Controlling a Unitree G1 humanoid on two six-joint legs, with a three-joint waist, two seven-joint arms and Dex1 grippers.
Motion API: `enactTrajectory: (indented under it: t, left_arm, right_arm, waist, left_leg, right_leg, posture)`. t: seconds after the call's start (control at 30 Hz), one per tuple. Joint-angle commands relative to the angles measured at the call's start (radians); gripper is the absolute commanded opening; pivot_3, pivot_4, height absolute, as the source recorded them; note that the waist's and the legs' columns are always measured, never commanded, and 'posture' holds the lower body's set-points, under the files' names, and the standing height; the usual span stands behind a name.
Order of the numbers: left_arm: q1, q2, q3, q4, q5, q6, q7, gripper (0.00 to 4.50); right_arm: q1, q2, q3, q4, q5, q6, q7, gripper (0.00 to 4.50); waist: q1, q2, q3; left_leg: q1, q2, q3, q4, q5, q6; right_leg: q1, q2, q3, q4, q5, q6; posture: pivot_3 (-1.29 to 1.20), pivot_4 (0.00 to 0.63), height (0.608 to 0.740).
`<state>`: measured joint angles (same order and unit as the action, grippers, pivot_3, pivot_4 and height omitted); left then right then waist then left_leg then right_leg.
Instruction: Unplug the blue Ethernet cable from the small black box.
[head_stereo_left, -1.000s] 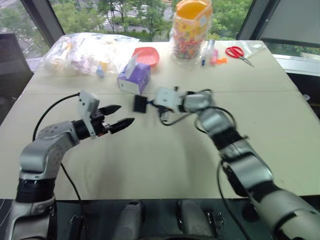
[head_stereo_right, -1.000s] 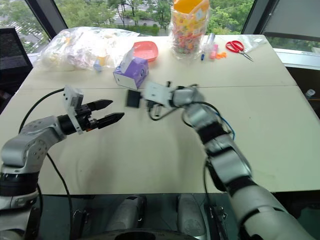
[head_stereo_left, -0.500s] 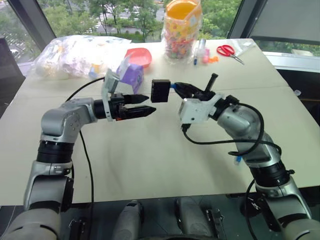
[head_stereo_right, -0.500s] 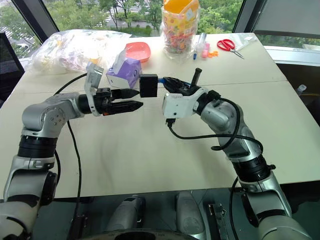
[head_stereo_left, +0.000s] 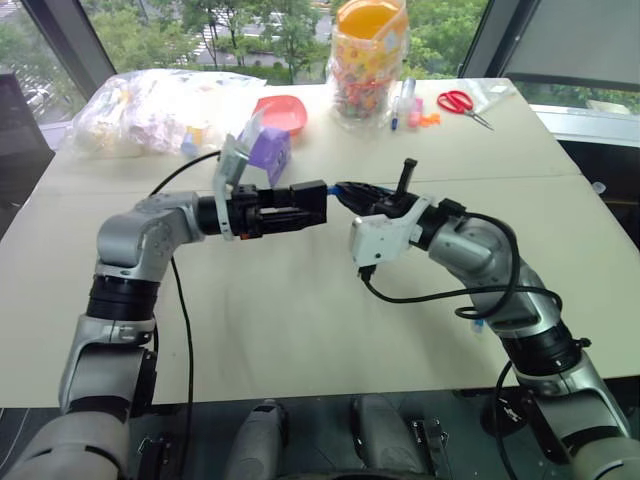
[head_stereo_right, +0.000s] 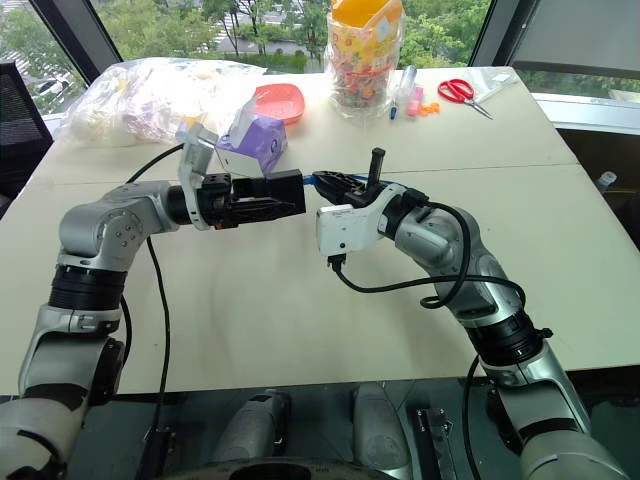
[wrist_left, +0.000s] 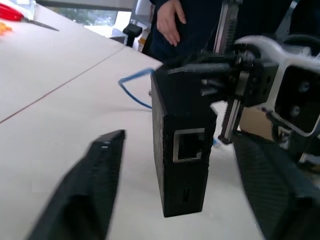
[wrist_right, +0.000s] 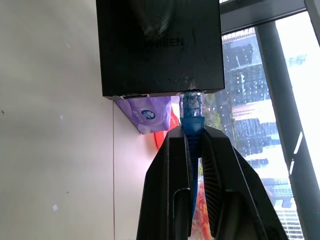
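The small black box (wrist_left: 182, 150) hangs in the air above the table's middle, carried by the blue Ethernet cable (wrist_right: 192, 122) plugged into its face. My right gripper (wrist_right: 192, 131) is shut on the cable's blue boot just behind the clear plug. From the left, my left gripper (head_stereo_left: 305, 210) reaches level around the box. Its fingers (wrist_left: 85, 195) stand on either side of the box with gaps, so it is open. The box's near face shows an empty port. More blue cable (wrist_left: 131, 90) trails over the table behind the box.
A purple tissue box (head_stereo_left: 264, 150), a red bowl (head_stereo_left: 285, 112) and a bag of packets (head_stereo_left: 150, 105) lie at the back left. A jar of sweets (head_stereo_left: 368, 60), pens (head_stereo_left: 405, 100) and red scissors (head_stereo_left: 462, 103) sit at the back right. A person's hand (wrist_left: 170, 20) is beyond the table.
My right gripper raised the hanging box higher. My left gripper swung right, its fingers now straddling the box and narrower than before.
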<state>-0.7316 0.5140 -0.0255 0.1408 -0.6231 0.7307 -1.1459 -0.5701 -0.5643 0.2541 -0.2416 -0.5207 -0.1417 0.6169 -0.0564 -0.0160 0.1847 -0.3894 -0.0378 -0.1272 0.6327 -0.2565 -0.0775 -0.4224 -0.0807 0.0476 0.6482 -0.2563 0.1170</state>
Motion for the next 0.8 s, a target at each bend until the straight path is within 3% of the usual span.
enactTrajectory:
  t: [0.03, 0.1, 0.13, 0.4, 0.5, 0.6, 0.7, 0.8]
  left_arm:
    - [0.014, -0.007, 0.003, -0.015, 0.021, -0.045, 0.008, 1.47]
    - [0.02, -0.011, 0.001, -0.009, 0.03, -0.056, 0.006, 0.64]
    - [0.02, -0.012, -0.001, -0.005, 0.037, -0.062, 0.003, 0.5]
    - [-0.003, -0.017, -0.003, 0.045, 0.06, -0.094, -0.019, 0.5]
    - [0.011, 0.023, -0.037, 0.031, 0.064, -0.108, -0.116, 0.5]
    - [0.007, 0.049, -0.05, 0.019, 0.055, -0.105, -0.187, 0.5]
    - [0.003, 0.066, -0.056, 0.007, 0.046, -0.097, -0.235, 0.5]
    - [-0.003, 0.068, -0.063, -0.005, 0.046, -0.093, -0.262, 0.5]
  right_arm:
    - [-0.019, -0.001, -0.015, -0.058, 0.024, -0.001, 0.013, 0.0]
    - [-0.019, -0.004, -0.013, -0.065, 0.027, -0.004, 0.022, 0.0]
    - [-0.02, -0.003, -0.012, -0.068, 0.03, -0.005, 0.026, 0.0]
    - [-0.051, -0.044, -0.036, -0.073, 0.157, 0.052, 0.169, 0.0]
    - [-0.08, -0.132, -0.135, -0.201, 0.6, 0.685, 0.517, 1.33]
    - [-0.168, -0.172, -0.245, -0.208, 0.925, 1.107, 0.63, 2.74]
    - [-0.303, -0.094, -0.383, -0.068, 1.126, 1.407, 0.593, 2.74]
    - [-0.36, -0.026, -0.413, 0.038, 1.176, 1.497, 0.515, 2.74]
  waist:
    - [0.003, 0.0, 0.0]
    - [0.008, 0.0, 0.0]
    - [0.011, 0.0, 0.0]
    - [0.013, 0.0, 0.0]
    - [0.013, 0.0, 0.0]
    - [0.012, 0.0, 0.0]
    - [0.01, 0.0, 0.0]
    - [0.014, -0.001, 0.0]
  left_leg:
    - [0.0, 0.0, 0.0, 0.0, 0.0, 0.0]
    - [0.0, 0.0, 0.0, 0.0, 0.0, 0.0]
    - [0.0, 0.0, 0.0, 0.0, 0.0, 0.0]
    - [0.0, 0.0, 0.0, 0.0, 0.0, 0.0]
    - [0.0, 0.0, 0.0, 0.0, 0.0, 0.0]
    - [-0.001, 0.0, -0.002, 0.001, 0.0, 0.001]
    - [0.0, 0.001, -0.001, 0.0, 0.0, 0.001]
    - [0.001, 0.001, -0.001, 0.0, 0.002, 0.004]
  right_leg:
    - [0.0, 0.0, 0.0, 0.0, 0.0, 0.0]
    - [0.0, 0.0, 0.0, 0.0, 0.0, 0.0]
    - [0.0, 0.0, 0.0, 0.0, 0.0, 0.0]
    - [0.0, 0.0, 0.0, 0.0, 0.0, 0.0]
    - [0.0, 0.0, 0.0, 0.0, 0.0, 0.0]
    - [0.001, 0.0, -0.001, -0.001, 0.0, 0.0]
    - [0.001, 0.0, -0.001, 0.0, 0.001, -0.001]
    - [0.002, 0.0, -0.002, 0.0, 0.001, -0.002]
  posture:
    - [0.0, 0.15, 0.74]
    - [0.0, 0.15, 0.74]
    - [0.0, 0.15, 0.74]
    - [0.0, 0.15, 0.74]
    - [0.0, 0.15, 0.74]
    - [0.0, 0.15, 0.74]
    - [0.0, 0.15, 0.74]
    - [0.0, 0.15, 0.74]
